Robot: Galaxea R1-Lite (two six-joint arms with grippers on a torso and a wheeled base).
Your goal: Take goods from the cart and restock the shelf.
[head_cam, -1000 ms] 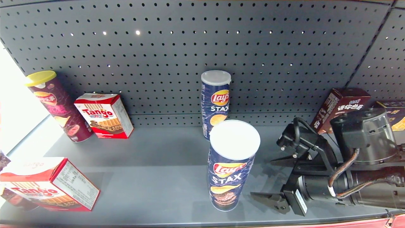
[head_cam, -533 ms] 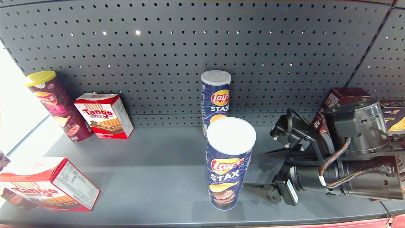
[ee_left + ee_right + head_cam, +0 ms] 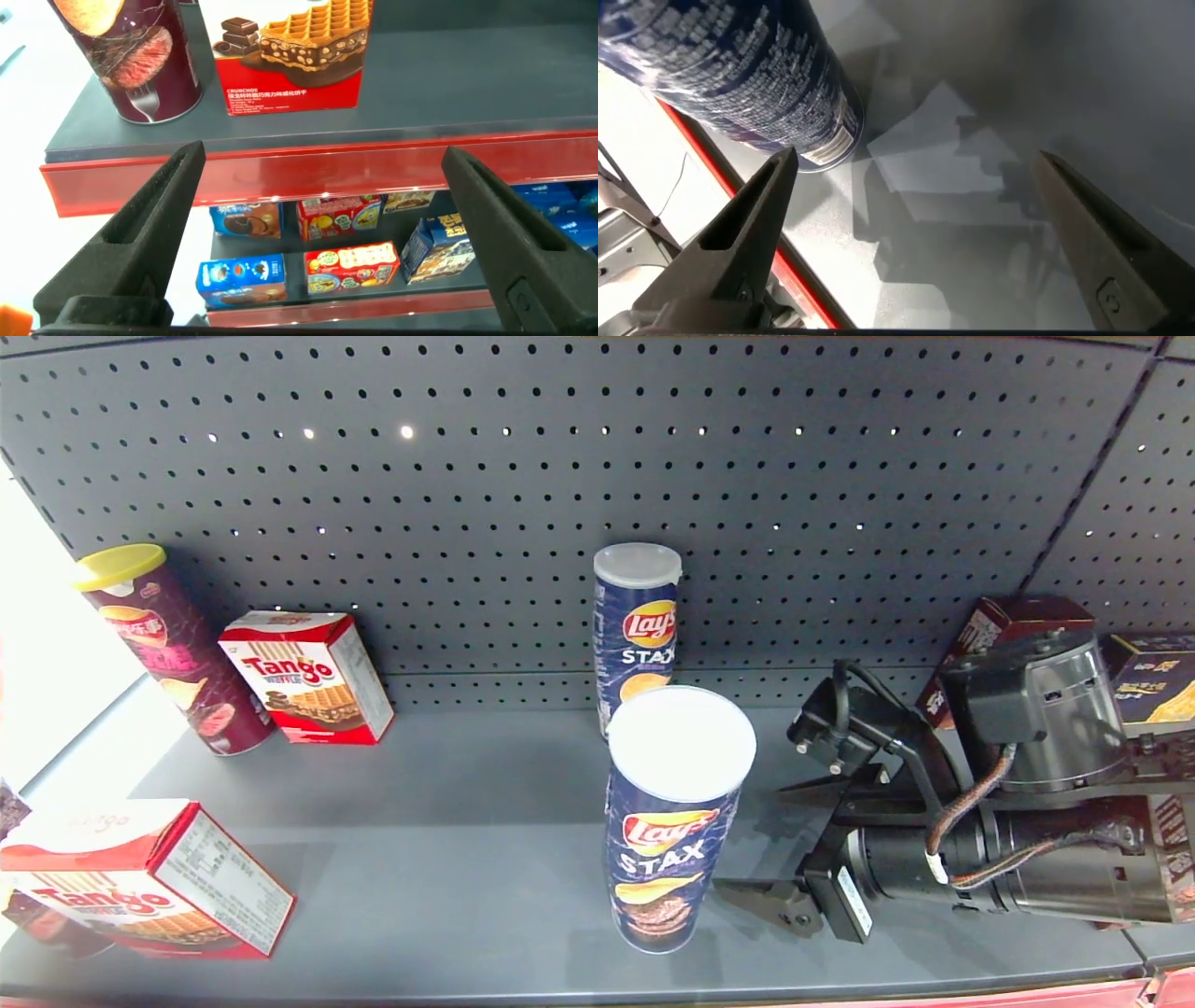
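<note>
A dark blue chips can point(image 3: 674, 821) with a white lid stands upright near the front of the grey shelf point(image 3: 467, 821). A second, identical can point(image 3: 638, 625) stands behind it at the pegboard. My right gripper point(image 3: 752, 845) lies just right of the front can, open, with nothing between its fingers. In the right wrist view that can point(image 3: 738, 84) stands off to one side of the open right gripper point(image 3: 915, 243). My left gripper point(image 3: 318, 233) is open below the shelf's red front edge point(image 3: 318, 168).
At the shelf's left stand a maroon can point(image 3: 163, 649) with a yellow lid and a red wafer box point(image 3: 308, 677). Another wafer box point(image 3: 140, 877) lies at the front left. Brown boxes point(image 3: 1013, 625) stand behind my right arm. Lower shelf goods point(image 3: 336, 243) sit below.
My right arm has slid left along the shelf, closer to the front can. The can's top has shifted slightly left.
</note>
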